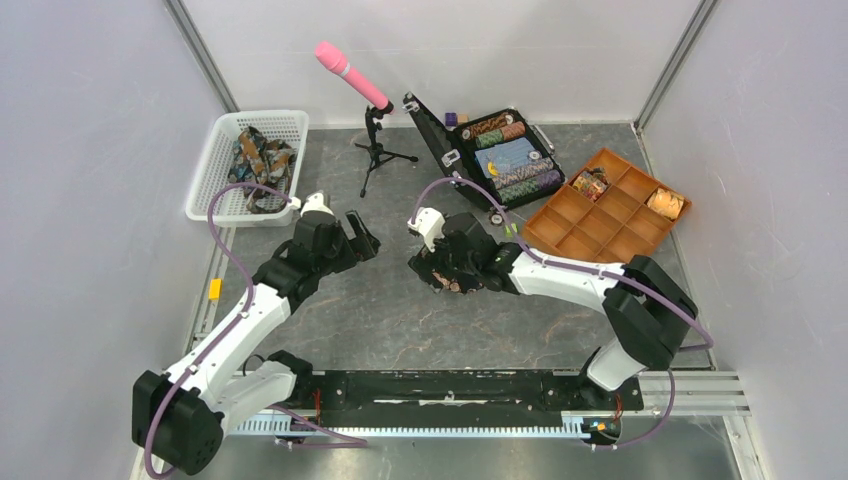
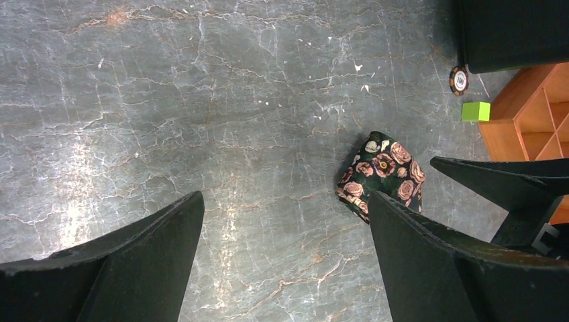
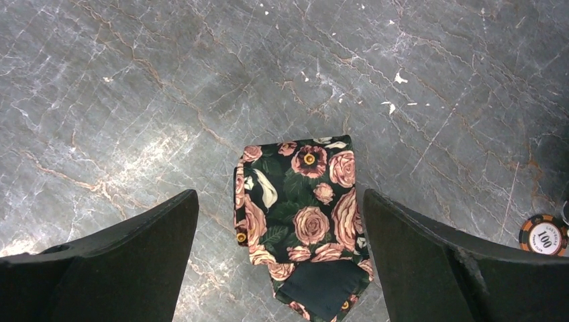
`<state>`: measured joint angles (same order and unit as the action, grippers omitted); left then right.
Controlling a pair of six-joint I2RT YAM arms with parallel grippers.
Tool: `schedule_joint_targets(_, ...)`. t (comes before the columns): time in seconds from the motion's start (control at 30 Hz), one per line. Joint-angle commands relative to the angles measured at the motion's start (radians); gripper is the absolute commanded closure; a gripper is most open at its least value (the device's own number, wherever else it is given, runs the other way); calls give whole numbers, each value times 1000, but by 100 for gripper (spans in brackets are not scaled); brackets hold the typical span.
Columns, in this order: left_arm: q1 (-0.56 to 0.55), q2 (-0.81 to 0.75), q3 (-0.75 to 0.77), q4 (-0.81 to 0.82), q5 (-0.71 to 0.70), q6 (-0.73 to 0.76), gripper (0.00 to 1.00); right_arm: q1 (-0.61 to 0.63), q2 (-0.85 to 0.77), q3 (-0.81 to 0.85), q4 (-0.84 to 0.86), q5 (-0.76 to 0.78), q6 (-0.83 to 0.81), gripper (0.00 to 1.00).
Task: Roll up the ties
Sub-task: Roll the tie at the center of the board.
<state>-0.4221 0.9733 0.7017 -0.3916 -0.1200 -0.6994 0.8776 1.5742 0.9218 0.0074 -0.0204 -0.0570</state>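
1. Right gripper (image 3: 278, 198): the jaws stand wide apart and grip nothing. In the right wrist view one finger is at the lower left of the frame and the other at the lower right.
2. Rose-print tie (image 3: 302, 215): it lies on the table (image 1: 400, 310) as a compact bundle at the lower centre of the right wrist view. It sits between the right gripper's fingers and touches neither. A dark tail end shows at its lower edge, so the roll looks finished or nearly finished.
3. Left gripper (image 2: 287, 201): it is spread open and empty. In the left wrist view the same tie shows just beyond the right-hand finger.
4. Done so far: in the overhead view the orange tray (image 1: 590, 235) at the right holds a dark-print coil (image 1: 590, 183) in an upper-left compartment. A tan-gold coil (image 1: 666, 203) sits in a right-hand compartment.
5. Left to do: the white basket (image 1: 205, 170) at the upper left contains loose ties (image 1: 262, 160) in a heap. Their number cannot be read.
6. Assessment: the task is partway through, and most tray compartments are unfilled.
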Motion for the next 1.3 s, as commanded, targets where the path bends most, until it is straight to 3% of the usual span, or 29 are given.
schedule_joint_targets(0.0,12,-19,-2,3,25,-12,3,10,30,59,2,44,-33,1)
schedule_joint_targets(1.07,28,-44,-26,12,54,-25,2,11,174,67,14,133,-24,1)
schedule_joint_targets(1.27,30,-38,-21,10,56,-23,2,11,179,65,16,130,-26,17)
